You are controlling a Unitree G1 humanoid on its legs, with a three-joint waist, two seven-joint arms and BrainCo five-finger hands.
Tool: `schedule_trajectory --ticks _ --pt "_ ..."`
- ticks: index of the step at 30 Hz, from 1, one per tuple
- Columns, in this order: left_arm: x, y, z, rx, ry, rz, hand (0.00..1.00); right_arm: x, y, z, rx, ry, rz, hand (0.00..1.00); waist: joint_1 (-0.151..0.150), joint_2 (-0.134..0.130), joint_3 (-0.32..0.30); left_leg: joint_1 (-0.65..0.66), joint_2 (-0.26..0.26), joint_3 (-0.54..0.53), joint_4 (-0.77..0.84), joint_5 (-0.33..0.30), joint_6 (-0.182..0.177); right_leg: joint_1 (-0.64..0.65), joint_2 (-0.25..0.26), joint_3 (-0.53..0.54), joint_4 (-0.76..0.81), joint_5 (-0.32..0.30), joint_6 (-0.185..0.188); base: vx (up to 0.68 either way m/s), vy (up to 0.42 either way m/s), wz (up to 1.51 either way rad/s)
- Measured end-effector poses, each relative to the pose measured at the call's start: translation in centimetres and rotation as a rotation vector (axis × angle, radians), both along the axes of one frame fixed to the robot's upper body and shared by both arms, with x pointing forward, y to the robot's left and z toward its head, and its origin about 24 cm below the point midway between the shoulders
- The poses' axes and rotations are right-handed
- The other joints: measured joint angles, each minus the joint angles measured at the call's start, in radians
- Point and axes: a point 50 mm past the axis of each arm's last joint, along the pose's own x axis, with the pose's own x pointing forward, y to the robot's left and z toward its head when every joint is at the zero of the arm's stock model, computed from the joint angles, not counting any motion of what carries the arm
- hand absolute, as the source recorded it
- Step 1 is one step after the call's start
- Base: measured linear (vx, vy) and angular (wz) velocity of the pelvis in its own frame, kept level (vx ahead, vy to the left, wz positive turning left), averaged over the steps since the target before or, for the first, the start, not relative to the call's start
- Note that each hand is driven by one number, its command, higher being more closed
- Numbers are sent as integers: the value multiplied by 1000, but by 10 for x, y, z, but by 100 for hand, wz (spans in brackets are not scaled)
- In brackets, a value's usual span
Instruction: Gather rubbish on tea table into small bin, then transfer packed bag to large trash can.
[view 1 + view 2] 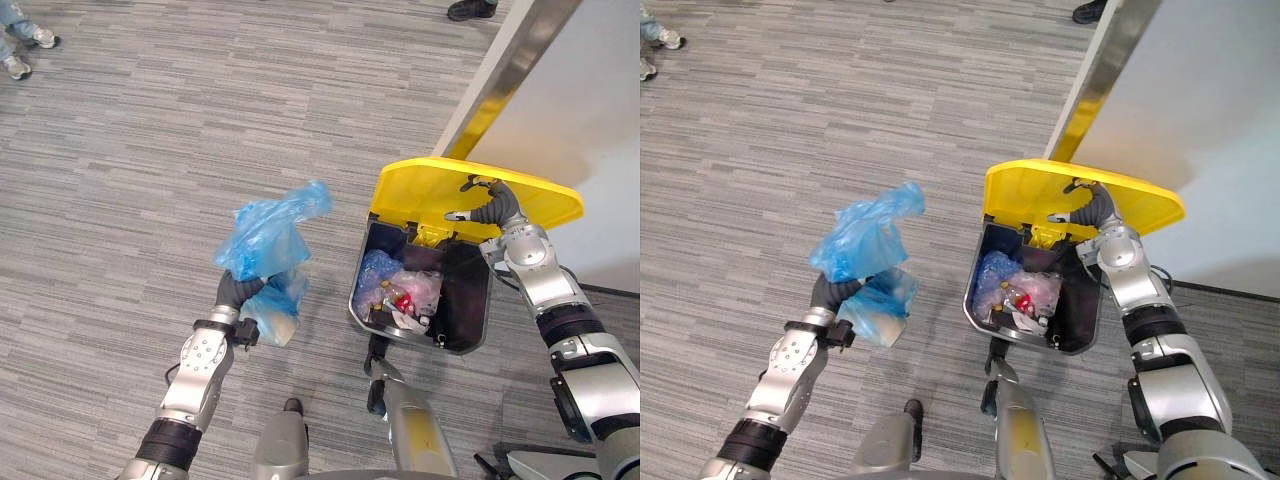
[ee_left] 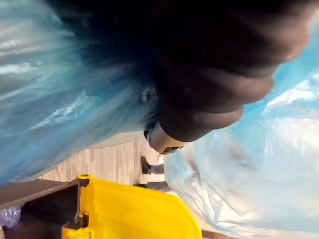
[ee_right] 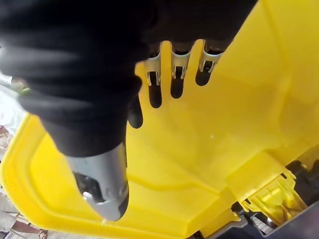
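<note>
1. Left eye view: the left hand (image 1: 236, 292) has its fingers wrapped round the neck of the blue bag (image 1: 268, 235). The bag hangs over the floor, near the large trash can (image 1: 470, 300) but not above it. The right hand (image 1: 490, 208) props the yellow lid (image 1: 420, 190) up with fairly straight fingers and grips nothing.
2. Right eye view: the can is already part full of rubbish (image 1: 1025, 290), so I'd aim for the darker free side.
3. Left wrist view: plastic sits right against the camera and the fingers are partly hidden. I'd lift the sagging bottom over the rim before swinging across.
4. Right wrist view: the fingers (image 3: 155, 89) lie flat on the lid's inside. Hold it wide, or the bag snags.
</note>
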Motion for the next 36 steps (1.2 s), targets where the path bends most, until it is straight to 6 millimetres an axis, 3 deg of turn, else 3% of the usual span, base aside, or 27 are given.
schedule_trajectory --ticks 5,10,13,23,28,31,36 --pt "22 -34 35 29 -128 -136 100 12 16 30 -40 -68 54 0 -7 0 42 -37 0 46 56 -30 4 -36 12 40 1 20 7 6 8 -25" --pt "46 -75 67 129 -234 -279 100 22 31 72 -70 -170 97 0 -27 -1 95 -100 -2 76 124 -57 11 -88 11 77 1 47 -24 -3 17 -21" --pt "56 -85 76 175 -253 -297 100 25 41 92 -90 -212 130 0 -50 -3 125 -123 -10 80 143 -58 12 -108 1 85 8 55 -34 -3 -3 -6" --pt "69 -146 107 279 -340 -423 100 16 84 141 -70 -394 279 0 -48 -5 143 -320 18 114 327 -125 12 -270 20 113 61 66 -16 -22 -42 -11" --pt "77 -163 99 380 -299 -440 100 16 102 148 -43 -424 324 0 -49 -6 143 -365 40 124 360 -135 1 -308 37 116 68 71 -22 31 -58 -10" --pt "82 -170 106 432 -323 -432 100 12 113 164 -17 -479 354 0 -48 -7 144 -415 50 137 391 -144 -2 -357 42 119 81 69 -19 36 -48 -8" --pt "103 -158 102 527 -263 -319 100 -3 133 185 24 -568 447 0 -52 -10 145 -504 83 155 462 -168 -5 -434 59 120 111 72 -22 35 -48 -12"
